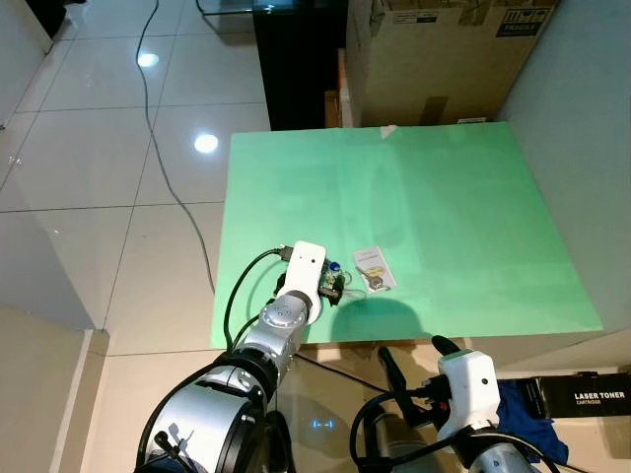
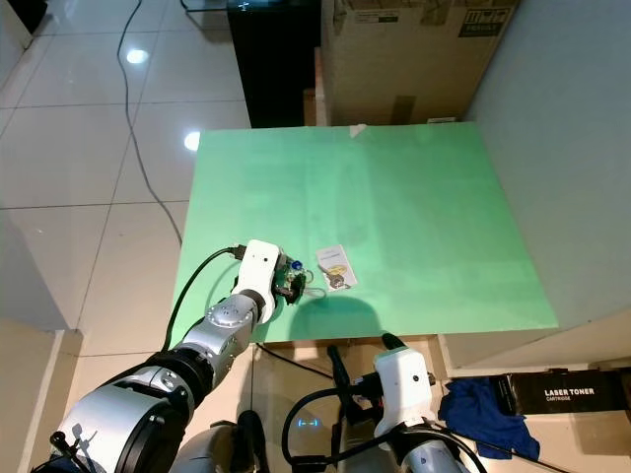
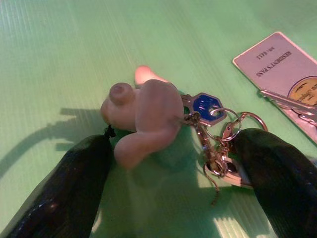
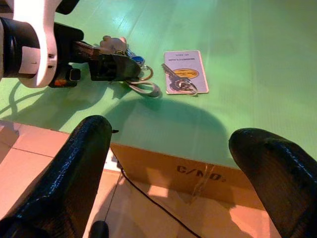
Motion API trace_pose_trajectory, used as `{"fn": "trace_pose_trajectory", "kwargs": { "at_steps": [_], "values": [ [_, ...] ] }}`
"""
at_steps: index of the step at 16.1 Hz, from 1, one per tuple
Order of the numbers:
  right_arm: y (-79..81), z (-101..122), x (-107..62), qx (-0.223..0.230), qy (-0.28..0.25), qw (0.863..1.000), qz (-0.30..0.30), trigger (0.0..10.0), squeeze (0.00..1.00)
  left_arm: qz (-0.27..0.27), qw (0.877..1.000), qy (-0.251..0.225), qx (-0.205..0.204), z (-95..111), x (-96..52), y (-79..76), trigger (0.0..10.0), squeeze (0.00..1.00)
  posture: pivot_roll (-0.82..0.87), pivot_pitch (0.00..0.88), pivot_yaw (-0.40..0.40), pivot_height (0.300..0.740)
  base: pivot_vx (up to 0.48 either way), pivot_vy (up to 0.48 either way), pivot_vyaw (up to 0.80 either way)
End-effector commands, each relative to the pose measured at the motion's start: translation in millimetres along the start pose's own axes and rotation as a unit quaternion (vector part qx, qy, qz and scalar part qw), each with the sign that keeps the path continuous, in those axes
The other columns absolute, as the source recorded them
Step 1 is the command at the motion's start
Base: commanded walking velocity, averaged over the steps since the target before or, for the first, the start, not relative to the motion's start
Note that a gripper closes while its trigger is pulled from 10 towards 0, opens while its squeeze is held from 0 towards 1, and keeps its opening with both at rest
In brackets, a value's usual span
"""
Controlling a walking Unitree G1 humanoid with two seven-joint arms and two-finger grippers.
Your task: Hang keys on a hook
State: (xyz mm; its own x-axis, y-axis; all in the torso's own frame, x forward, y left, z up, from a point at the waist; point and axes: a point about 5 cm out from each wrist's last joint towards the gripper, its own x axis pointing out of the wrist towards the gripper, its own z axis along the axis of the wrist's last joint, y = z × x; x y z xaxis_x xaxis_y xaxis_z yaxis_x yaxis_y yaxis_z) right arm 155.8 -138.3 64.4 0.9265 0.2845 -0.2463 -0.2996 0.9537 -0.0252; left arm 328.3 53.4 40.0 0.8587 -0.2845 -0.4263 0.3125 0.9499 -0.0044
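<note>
A key bunch lies on the green table near its front edge. It has a pale rubber figure charm, a blue-headed key, rings and a clip. A resident pass card with another key on it lies just to its right. My left gripper sits low on the table, open. Its fingers stand on either side of the charm and rings. My right gripper hangs open above table height, just in front of the table's front edge, facing the keys.
A large cardboard box and a black cabinet stand behind the table. A grey wall runs along its right side. A cable crosses the tiled floor on the left. A blue cloth and a toner box lie at the lower right.
</note>
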Motion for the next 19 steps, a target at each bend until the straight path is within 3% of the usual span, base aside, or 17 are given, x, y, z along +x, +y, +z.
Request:
{"fn": "trace_pose_trajectory", "kwargs": {
  "at_steps": [1,6,12,15,19],
  "values": [
    [1.1,1,-4.7,0.0,0.005,1.0,-0.001,10.0,0.1,0.019,0.999,0.031,-0.002,-16,-3.4,3.6,10.0,0.0,-0.34,0.272,0.052,0.74,0.0,0.0,0.0],
    [3.3,0,-12.2,0.0,0.014,1.0,-0.003,10.0,0.1,0.046,0.998,0.036,-0.026,-16,-3.4,9.0,10.0,0.0,-0.37,0.278,0.048,0.74,0.0,0.0,0.0],
    [2.5,-6,-4.9,0.001,0.013,1.0,-0.004,10.0,0.1,0.059,0.998,-0.001,-0.038,1,-0.7,19.0,10.0,0.0,-0.34,0.208,0.079,0.74,0.0,0.0,0.0],
    [3.8,-7,-3.5,0.01,0.011,1.0,-0.002,10.0,0.1,0.07,0.995,-0.014,-0.069,10,0.4,26.3,10.0,0.0,-0.33,0.202,0.088,0.74,0.0,0.0,0.0],
    [5.3,-8,-2.5,0.013,0.009,1.0,0.001,10.0,0.11,0.063,0.995,-0.036,-0.075,27,3.2,25.9,10.0,0.0,-0.34,0.21,0.094,0.74,0.0,0.0,0.0]
  ]
}}
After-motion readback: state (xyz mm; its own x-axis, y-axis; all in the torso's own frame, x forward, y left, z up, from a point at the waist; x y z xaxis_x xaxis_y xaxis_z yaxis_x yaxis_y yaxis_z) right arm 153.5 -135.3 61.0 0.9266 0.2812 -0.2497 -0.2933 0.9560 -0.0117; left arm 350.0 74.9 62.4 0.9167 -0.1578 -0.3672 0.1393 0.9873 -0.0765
